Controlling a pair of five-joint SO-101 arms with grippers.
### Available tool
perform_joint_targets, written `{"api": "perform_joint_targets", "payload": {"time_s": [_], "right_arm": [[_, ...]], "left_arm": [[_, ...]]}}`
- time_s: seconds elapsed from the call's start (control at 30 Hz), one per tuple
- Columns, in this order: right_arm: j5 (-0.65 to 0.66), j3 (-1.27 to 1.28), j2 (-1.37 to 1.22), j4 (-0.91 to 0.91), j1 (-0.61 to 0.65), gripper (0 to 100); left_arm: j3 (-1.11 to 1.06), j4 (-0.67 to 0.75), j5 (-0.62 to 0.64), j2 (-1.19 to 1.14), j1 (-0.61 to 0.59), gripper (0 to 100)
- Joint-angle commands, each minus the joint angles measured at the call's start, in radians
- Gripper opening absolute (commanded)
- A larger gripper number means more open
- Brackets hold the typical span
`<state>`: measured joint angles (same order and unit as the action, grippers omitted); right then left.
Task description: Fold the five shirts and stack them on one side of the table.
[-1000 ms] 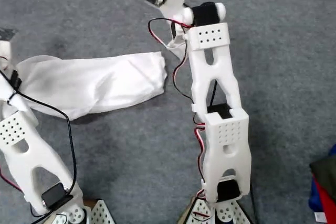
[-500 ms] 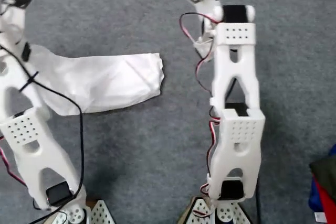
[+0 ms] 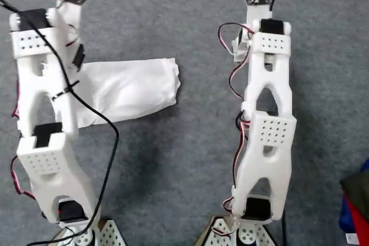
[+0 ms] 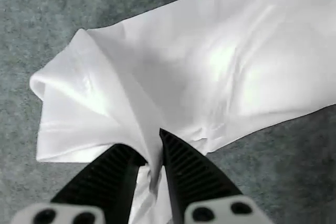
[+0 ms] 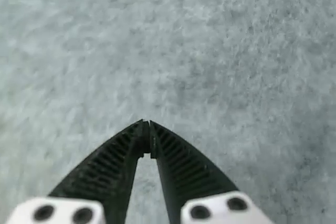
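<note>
Our left gripper (image 4: 153, 148) is pinching a fold of the white cloth shirt (image 4: 210, 66), and the rest of the shirt spreads out in front of its tips. One second ago the left arm was low at the table's left edge. Now it is stretched forward over the left part of the shirt (image 3: 132, 87). The shirt's right end lies almost where it was, on the grey felt table cover (image 3: 173, 159).

Our right gripper (image 5: 146, 127) has its tips pressed together, with only grey felt below. The right arm was just beside the shirt's right end before, and it has swung to the right, well apart from it. Further right of this arm, at the table's edge, lies a pile of dark, red and blue cloths (image 3: 356, 200).
</note>
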<state>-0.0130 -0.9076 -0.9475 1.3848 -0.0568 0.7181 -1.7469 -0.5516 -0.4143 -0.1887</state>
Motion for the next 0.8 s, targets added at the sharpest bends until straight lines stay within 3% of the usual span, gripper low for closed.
{"api": "perform_joint_targets", "payload": {"time_s": [0.0,0.33,0.77], "right_arm": [[-0.012,-0.021,-0.01,-0.038,-0.019,0.6],[-0.011,-0.021,-0.015,-0.052,-0.019,0.6],[-0.011,-0.012,-0.016,-0.051,-0.019,0.6]], "left_arm": [[-0.002,-0.012,0.114,0.094,0.072,2],[0.003,-0.006,0.293,0.097,0.244,2],[0.02,0.127,0.52,0.015,0.37,2]]}}
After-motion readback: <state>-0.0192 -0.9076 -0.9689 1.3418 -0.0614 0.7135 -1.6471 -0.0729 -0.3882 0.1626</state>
